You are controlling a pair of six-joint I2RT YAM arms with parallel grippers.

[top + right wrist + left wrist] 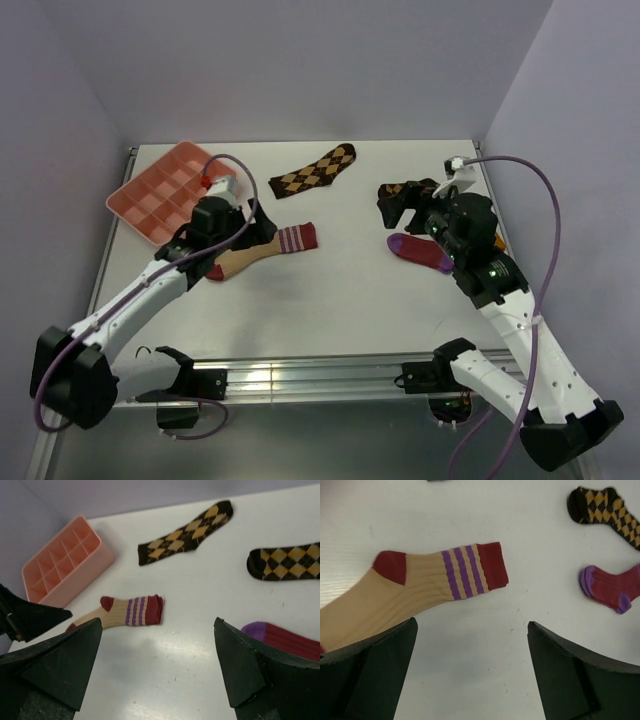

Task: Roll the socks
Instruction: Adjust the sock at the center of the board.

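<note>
The tan sock (268,247) with maroon heel and striped cuff lies flat left of the table's middle. In the left wrist view the tan sock (420,587) runs from the left fingertip out ahead of the jaws. My left gripper (471,630) hangs open well above the table, holding nothing. The crimson sock (420,250) with purple toe lies at the right, partly under my right arm. In the right wrist view the crimson sock (290,640) shows just behind the right fingertip. My right gripper (157,625) is open over bare table, empty.
A pink compartment tray (160,190) sits at the back left. One dark argyle sock (315,170) lies at the back centre. Another argyle sock (400,192) lies flat at the back right, close to the right gripper. Walls enclose the table on three sides.
</note>
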